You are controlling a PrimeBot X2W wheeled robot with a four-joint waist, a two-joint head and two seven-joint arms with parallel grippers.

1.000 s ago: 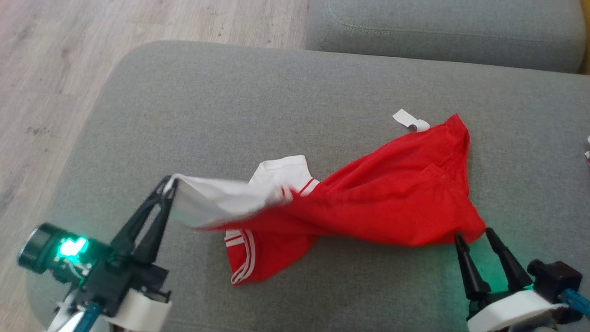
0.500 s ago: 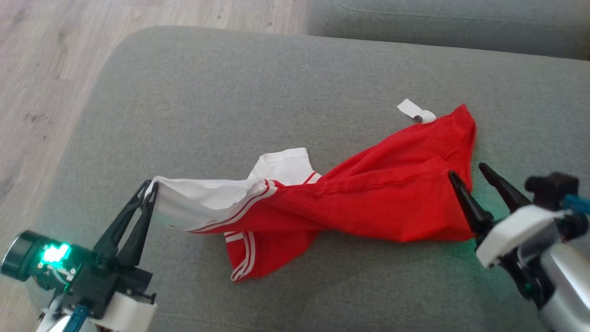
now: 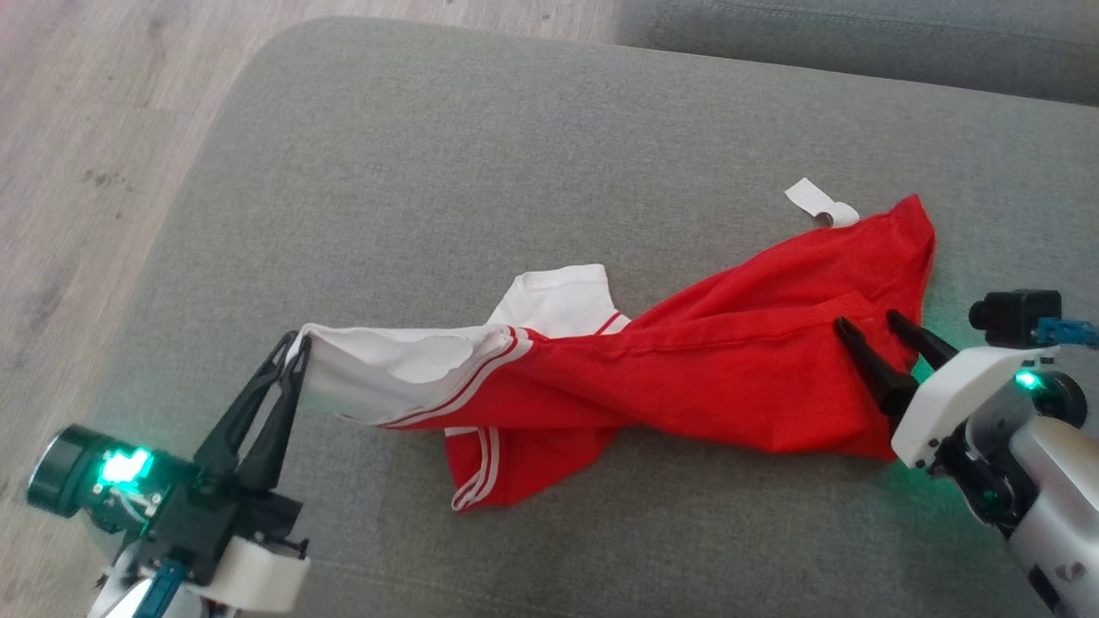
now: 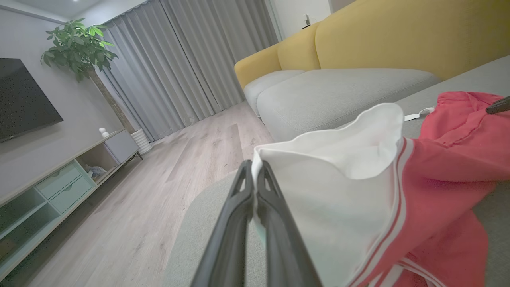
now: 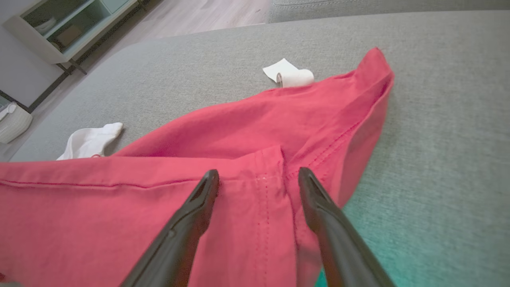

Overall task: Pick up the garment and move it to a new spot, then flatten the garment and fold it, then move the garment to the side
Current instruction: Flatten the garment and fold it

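Note:
The garment (image 3: 713,369) is a red shirt with white sleeves and white-striped trim, stretched across the grey cushion (image 3: 481,172). My left gripper (image 3: 292,348) is shut on the white sleeve edge (image 4: 318,191), which it holds raised at the left. The dark fingers (image 4: 255,223) pinch that white cloth in the left wrist view. My right gripper (image 3: 865,321) stands open over the garment's red right part (image 5: 255,159), fingertips on either side of a seam, nothing pinched between them.
A small white curled label (image 3: 820,206) lies on the cushion just beyond the garment's far right corner (image 5: 291,75). Wooden floor (image 3: 77,129) runs along the left. A second grey cushion (image 3: 859,43) sits behind, and a yellow sofa back (image 4: 378,36) beyond.
The right gripper has come up from the garment's near right edge onto its red right part, still open. The left gripper keeps its hold on the white sleeve. The camera shifted.

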